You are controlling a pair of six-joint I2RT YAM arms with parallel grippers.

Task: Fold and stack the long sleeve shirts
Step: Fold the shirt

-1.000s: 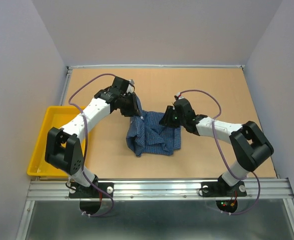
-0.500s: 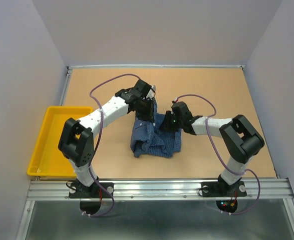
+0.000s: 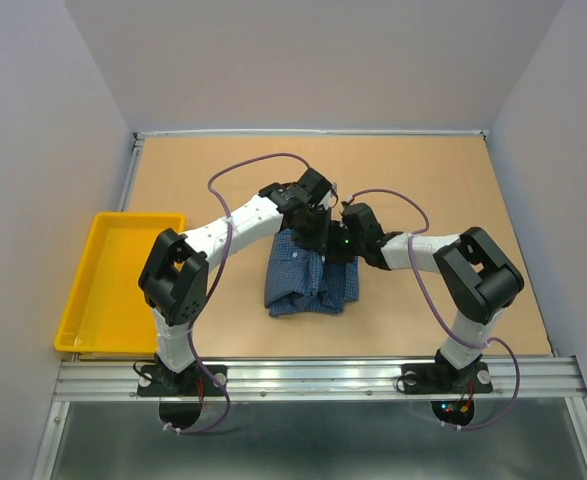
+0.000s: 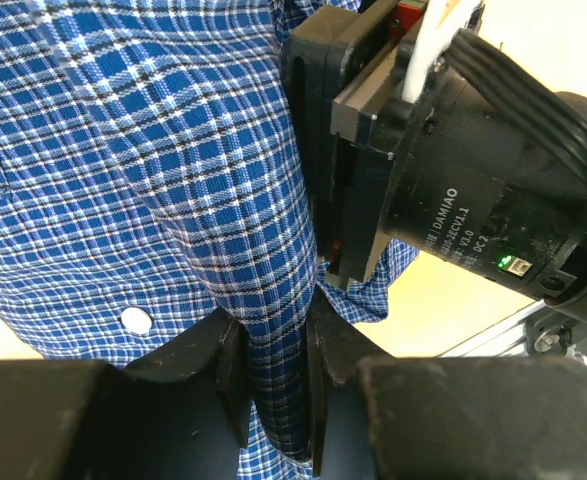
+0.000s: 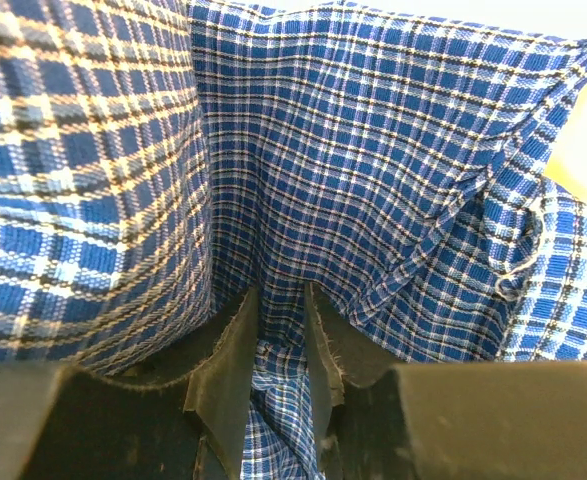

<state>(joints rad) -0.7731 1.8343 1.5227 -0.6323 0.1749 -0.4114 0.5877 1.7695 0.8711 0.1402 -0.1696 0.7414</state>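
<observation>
- Closest to the arm bases, the shirt (image 3: 305,285) lies in a loose, partly folded bundle on the bench (image 3: 453,180), between the two arms.
- Level with it on the left, a yellow tray (image 3: 113,290) sits well apart from the cloth.
- The shirt is thin checked cotton. I judge it light and limp, likely to sag and slip out of shape, so a seam or doubled edge is a safer hold than a single loose layer.
- At the bundle's far edge, the left gripper (image 4: 278,400) is nearly closed, pinching a raised ridge of shirt cloth.
- Right beside it, almost touching, the right gripper (image 5: 273,370) is likewise narrowed onto a fold of the shirt.
</observation>
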